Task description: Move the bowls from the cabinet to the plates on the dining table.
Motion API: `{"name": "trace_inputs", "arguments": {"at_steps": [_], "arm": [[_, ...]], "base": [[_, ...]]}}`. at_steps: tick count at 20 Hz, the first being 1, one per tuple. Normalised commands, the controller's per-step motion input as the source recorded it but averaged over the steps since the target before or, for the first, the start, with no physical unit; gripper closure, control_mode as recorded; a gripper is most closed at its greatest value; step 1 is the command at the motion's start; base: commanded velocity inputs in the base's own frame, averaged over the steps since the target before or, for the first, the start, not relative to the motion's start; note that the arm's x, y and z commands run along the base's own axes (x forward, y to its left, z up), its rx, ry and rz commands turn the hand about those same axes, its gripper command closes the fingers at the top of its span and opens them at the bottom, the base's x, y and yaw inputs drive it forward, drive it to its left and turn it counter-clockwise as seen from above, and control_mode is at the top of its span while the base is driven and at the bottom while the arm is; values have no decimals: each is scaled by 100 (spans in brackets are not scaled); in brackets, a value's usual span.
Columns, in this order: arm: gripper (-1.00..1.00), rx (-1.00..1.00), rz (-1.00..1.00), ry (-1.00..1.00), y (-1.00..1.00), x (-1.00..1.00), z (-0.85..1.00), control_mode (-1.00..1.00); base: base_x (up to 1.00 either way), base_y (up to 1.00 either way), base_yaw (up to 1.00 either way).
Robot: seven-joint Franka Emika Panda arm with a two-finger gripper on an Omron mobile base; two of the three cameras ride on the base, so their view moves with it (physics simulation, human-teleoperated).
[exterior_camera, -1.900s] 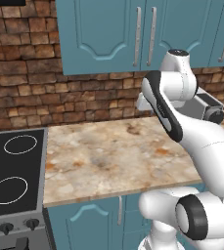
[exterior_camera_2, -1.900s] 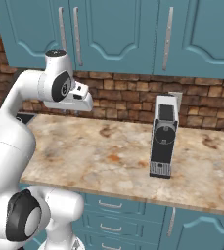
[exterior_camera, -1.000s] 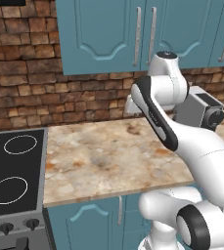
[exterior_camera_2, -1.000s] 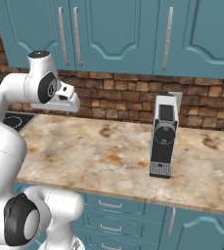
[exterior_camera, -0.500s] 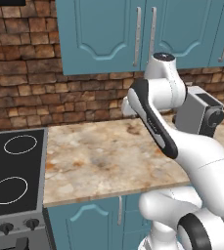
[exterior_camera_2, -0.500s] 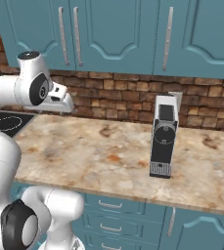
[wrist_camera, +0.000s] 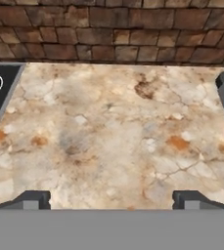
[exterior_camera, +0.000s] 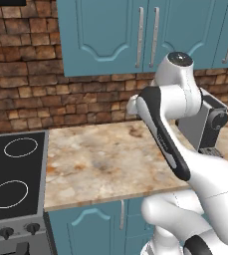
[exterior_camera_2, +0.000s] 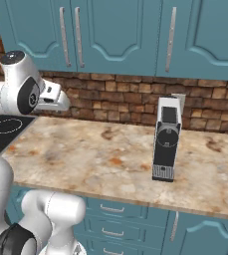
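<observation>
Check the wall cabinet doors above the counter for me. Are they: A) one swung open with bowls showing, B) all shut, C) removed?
B: every teal cabinet door sits flush and closed, bar handles in line, no shelf or bowl showing, while the open gripper points down at the bare marble counter.

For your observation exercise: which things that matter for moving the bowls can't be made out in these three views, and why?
- Bowls: behind the shut cabinet doors, both base views.
- Fingers: just the tips, cut by the grey band across the hand view's bottom.
- Coffee machine: partly behind the arm in the left base view, cut by the hand view's right edge.
</observation>
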Motion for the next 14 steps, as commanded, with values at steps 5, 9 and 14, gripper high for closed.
{"name": "trace_inputs", "arguments": {"at_steps": [5,9,14], "arm": [[-100,0,0,-9,0,0,47,-100],[-100,0,0,-7,3,3,46,-100],[-100,0,0,-4,17,-8,51,-100]], "base": [[0,0,0],[0,0,0],[0,0,0]]}}
